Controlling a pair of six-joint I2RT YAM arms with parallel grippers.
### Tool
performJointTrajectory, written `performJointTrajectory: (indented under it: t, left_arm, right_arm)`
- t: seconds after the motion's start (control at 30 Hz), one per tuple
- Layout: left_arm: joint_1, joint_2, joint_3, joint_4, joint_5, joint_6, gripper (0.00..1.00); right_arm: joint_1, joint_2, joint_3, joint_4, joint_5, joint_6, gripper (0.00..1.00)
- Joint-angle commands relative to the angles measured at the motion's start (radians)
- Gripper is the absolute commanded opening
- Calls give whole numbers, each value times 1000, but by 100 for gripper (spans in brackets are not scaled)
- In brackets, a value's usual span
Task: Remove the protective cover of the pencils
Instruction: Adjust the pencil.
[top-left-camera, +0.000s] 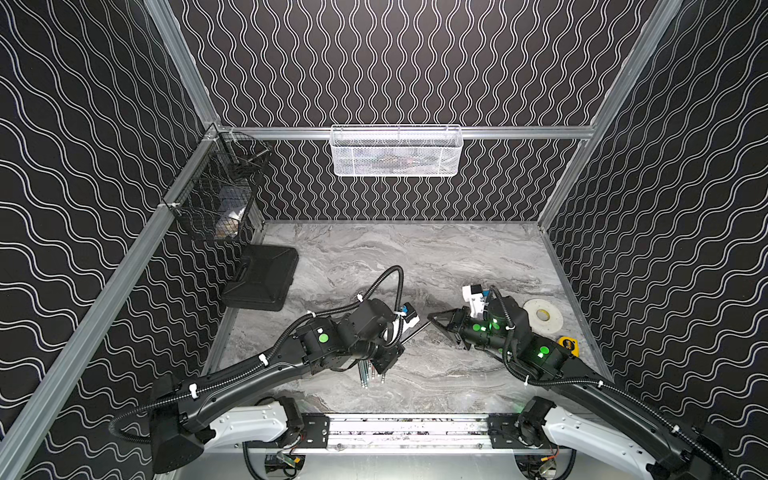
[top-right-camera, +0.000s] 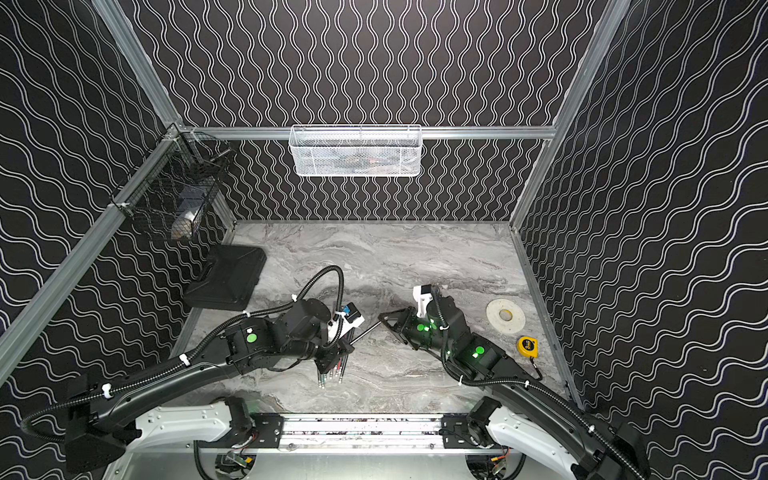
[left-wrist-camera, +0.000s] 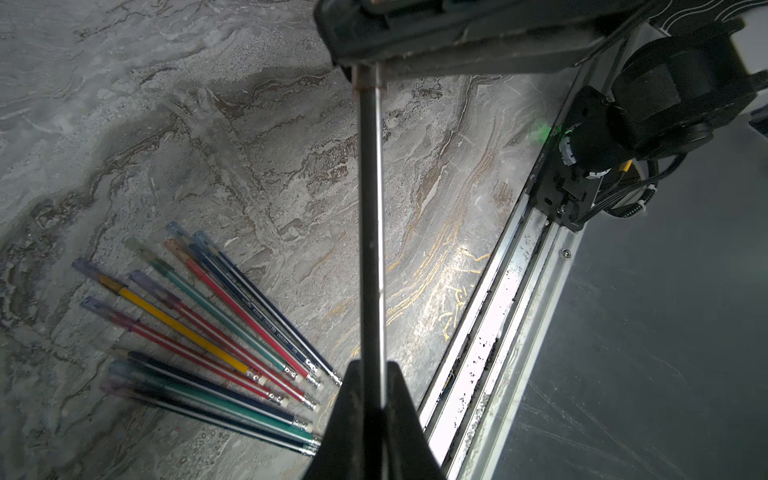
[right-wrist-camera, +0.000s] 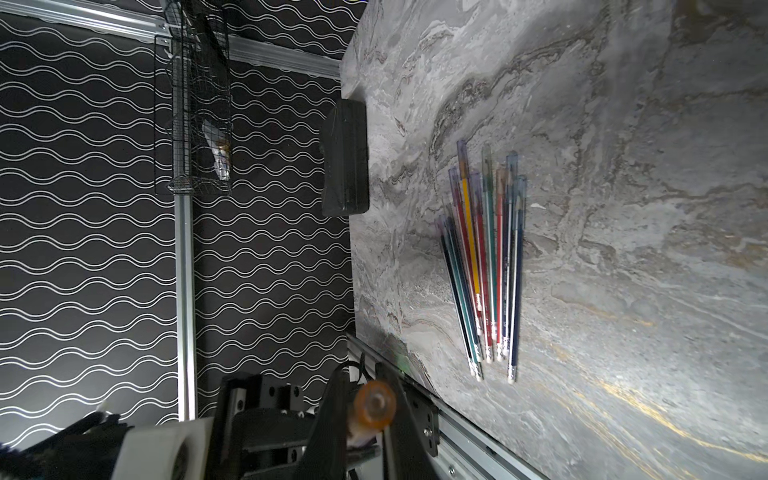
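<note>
since our left gripper (left-wrist-camera: 372, 370) clamps one grey pencil (left-wrist-camera: 371, 228) and our right gripper (right-wrist-camera: 369, 386) its cap (right-wrist-camera: 374, 405), we fear a crooked pull snapping it; other pencils (left-wrist-camera: 216, 324) lie fanned on the desk (left-wrist-camera: 249, 124).

The 2 arms are mostly matte black. The left arm (top-left-camera: 249, 368) and the right arm (top-left-camera: 602, 392) each begin in a glossy white shell (top-left-camera: 245, 424) at the base. Each shell is fixed to a black plate (top-left-camera: 316, 432) dotted with small screws. Black corrugated cable (top-left-camera: 392, 276) runs along each arm, tied down with white zip ties (top-left-camera: 263, 360). Round green lights (top-left-camera: 322, 338) glow on the chunky joint housings. A white camera mount (top-left-camera: 473, 297) with a blue part sits on each wrist. The left claw (left-wrist-camera: 372, 382) and the right claw (right-wrist-camera: 368, 386) each have 2 flat, black, wedge-shaped fingers.
</note>
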Motion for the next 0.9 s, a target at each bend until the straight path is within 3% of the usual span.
performJointTrajectory:
  t: [0.0, 0.1, 0.13, 0.17, 0.27, 0.37, 0.43, 0.53, 0.6, 0.67, 0.87]
  left_arm:
    - [-1, 0, 3, 18, 36, 19, 0]
    - [-1, 3, 10, 11, 20, 16, 2]
    - [-1, 5, 12, 10, 12, 15, 18]
    - [0, 3, 12, 9, 10, 14, 25]
    - [1, -2, 10, 11, 13, 13, 26]
    - [1, -2, 11, 10, 9, 12, 38]
    - [2, 3, 12, 8, 11, 12, 38]
    - [5, 10, 13, 6, 13, 12, 32]
    - [7, 15, 15, 7, 21, 14, 14]
    - [9, 19, 17, 6, 29, 13, 3]
    - [13, 21, 17, 7, 44, 14, 0]
  right_arm:
    - [3, 12, 26, -12, -7, -49, 7]
    - [2, 19, 38, -26, -17, -57, 6]
    - [2, 19, 34, -18, -22, -53, 5]
    - [2, 19, 29, -7, -26, -47, 5]
    - [2, 20, 22, 11, -31, -42, 4]
    - [2, 26, 33, -5, -29, -58, 4]
    - [3, 31, 35, 1, -38, -57, 4]
    - [3, 38, 30, 27, -50, -49, 4]
    - [2, 43, 34, 29, -55, -52, 4]
    - [2, 46, 37, 27, -55, -55, 4]
    - [2, 46, 40, 38, -59, -55, 2]
